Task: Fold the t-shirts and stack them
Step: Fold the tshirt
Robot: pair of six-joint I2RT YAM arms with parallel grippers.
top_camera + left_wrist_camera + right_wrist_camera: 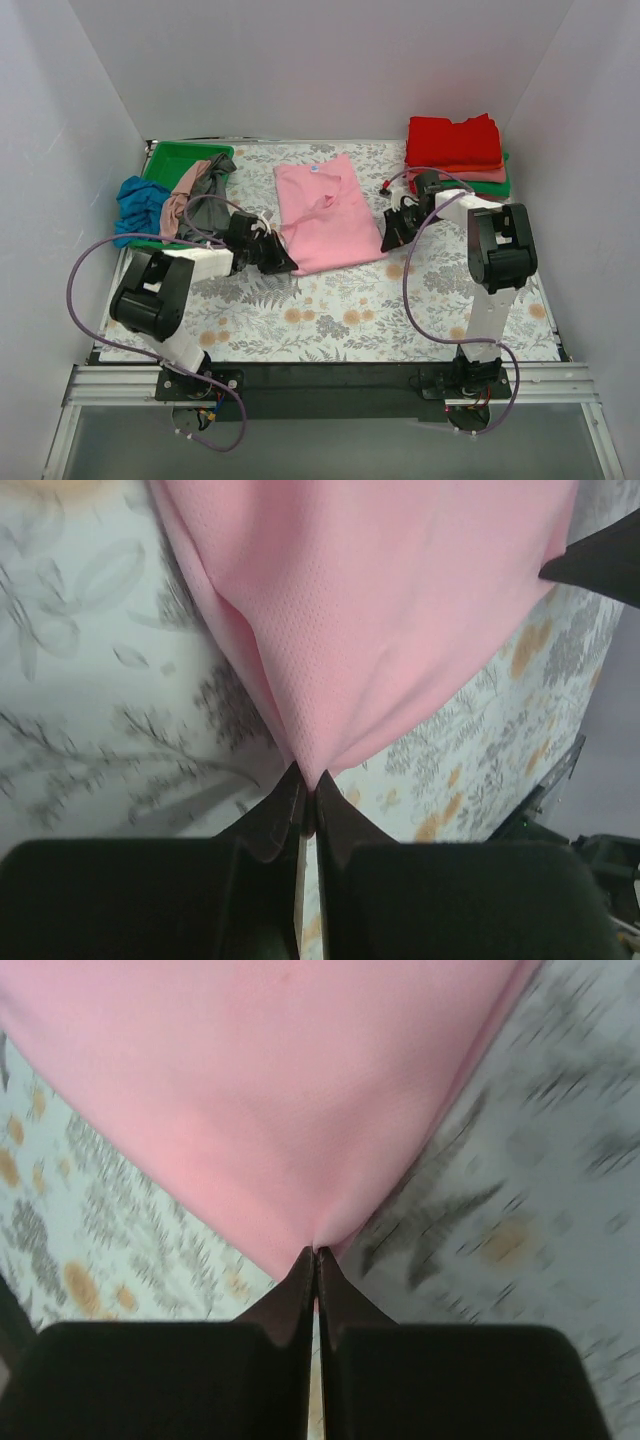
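Note:
A light pink t-shirt (325,210) lies partly folded in the middle of the floral table, its small neck label at the far end. My left gripper (287,265) is shut on the shirt's near left corner; in the left wrist view the pink cloth (380,620) pinches into the closed left gripper (309,780). My right gripper (390,243) is shut on the near right corner, and the pink cloth (280,1090) runs into the closed right gripper (316,1253). A folded stack with a red t-shirt (455,140) on top, over salmon and green ones, sits at the back right.
A bright green tray (178,160) stands at the back left. Crumpled blue (138,205), salmon (180,200) and grey (210,195) shirts spill over it and the table beside it. White walls close in the table (350,320) on three sides.

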